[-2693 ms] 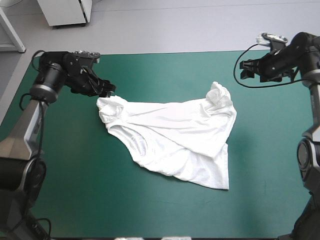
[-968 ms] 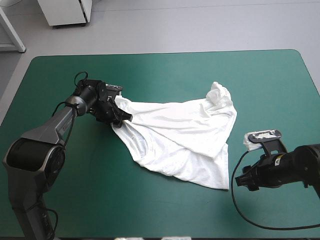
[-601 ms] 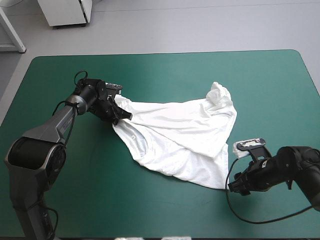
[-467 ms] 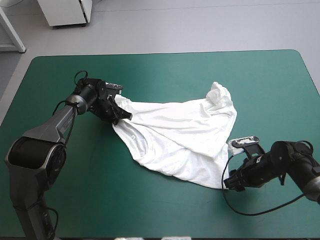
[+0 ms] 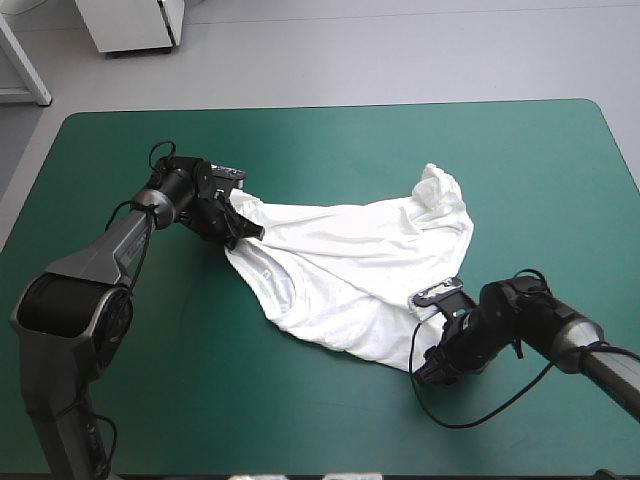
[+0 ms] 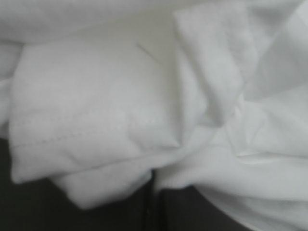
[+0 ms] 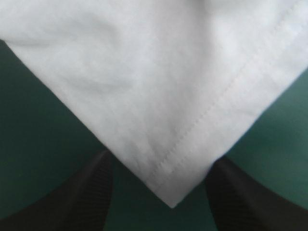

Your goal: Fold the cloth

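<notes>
- White cotton catches the eye first: the T-shirt lies loosely spread and creased across the middle of the table, on the teal-green cover, well apart from every edge.
- Its outline is a rough slanted wedge. One end reaches toward the table's left side, a rumpled lump of cloth sits at its far right, and a pointed corner lies nearest the front edge on the right.
- The left gripper sits low at the T-shirt's left end, its arm reaching in from the table's left side.
- In the left wrist view, its black fingers are pressed together with only a thin line between them. Folds of white cloth bunch in toward their tip, so it is pinching the T-shirt there.
- Ahead of that gripper the cloth fills everything, with a stitched hem running along one flat fold.
- The right gripper is down near the table at the T-shirt's near right corner, right against the cloth's edge as the high view shows it.
- In the right wrist view, this gripper's fingers stand spread wide apart.
- The pointed, hemmed corner lies flat on the cover between them, its tip toward the wrist.
- The corner's two edges run close by the inner side of each finger; I cannot tell whether they touch.
- Bare teal-green shows on either side of the corner.
</notes>
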Robot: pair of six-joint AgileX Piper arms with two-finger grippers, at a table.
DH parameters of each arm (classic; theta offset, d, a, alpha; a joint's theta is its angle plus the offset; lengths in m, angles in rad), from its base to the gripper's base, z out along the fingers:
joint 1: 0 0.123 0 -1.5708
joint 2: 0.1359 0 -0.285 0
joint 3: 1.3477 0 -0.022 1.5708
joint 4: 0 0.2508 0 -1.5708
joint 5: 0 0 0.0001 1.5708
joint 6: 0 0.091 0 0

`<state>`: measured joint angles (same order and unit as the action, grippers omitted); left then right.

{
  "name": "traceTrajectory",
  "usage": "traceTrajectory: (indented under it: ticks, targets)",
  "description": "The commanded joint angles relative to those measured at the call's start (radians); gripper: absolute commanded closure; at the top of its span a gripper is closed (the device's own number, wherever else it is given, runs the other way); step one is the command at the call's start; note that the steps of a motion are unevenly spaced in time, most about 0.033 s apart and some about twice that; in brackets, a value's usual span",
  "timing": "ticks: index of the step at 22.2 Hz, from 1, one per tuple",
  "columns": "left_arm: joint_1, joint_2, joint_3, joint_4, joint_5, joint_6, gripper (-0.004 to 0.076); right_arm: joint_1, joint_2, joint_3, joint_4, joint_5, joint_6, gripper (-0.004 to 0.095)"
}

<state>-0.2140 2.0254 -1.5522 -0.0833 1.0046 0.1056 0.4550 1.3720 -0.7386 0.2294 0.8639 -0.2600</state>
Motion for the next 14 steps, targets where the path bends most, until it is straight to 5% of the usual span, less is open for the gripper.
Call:
traceTrajectory:
  ticks: [1,7,11,14]
  targets:
    - [-0.015,0.034,0.020,-0.071,0.019,-0.001,0.0734,0.069,0.066,-0.003,-0.027,-0.051,0.061,0.0524]
    - [-0.015,0.034,0.020,-0.071,0.017,0.013,0.0734,0.096,0.187,-0.003,-0.045,-0.091,0.081,0.0920]
    - [-0.015,-0.013,0.020,-0.069,0.036,0.027,0.0734,0.096,0.185,-0.037,-0.058,-0.075,0.099,0.0921]
    - [-0.015,-0.154,0.020,-0.067,0.121,0.040,0.0734,0.094,0.076,-0.156,-0.195,0.069,0.197,0.0921]
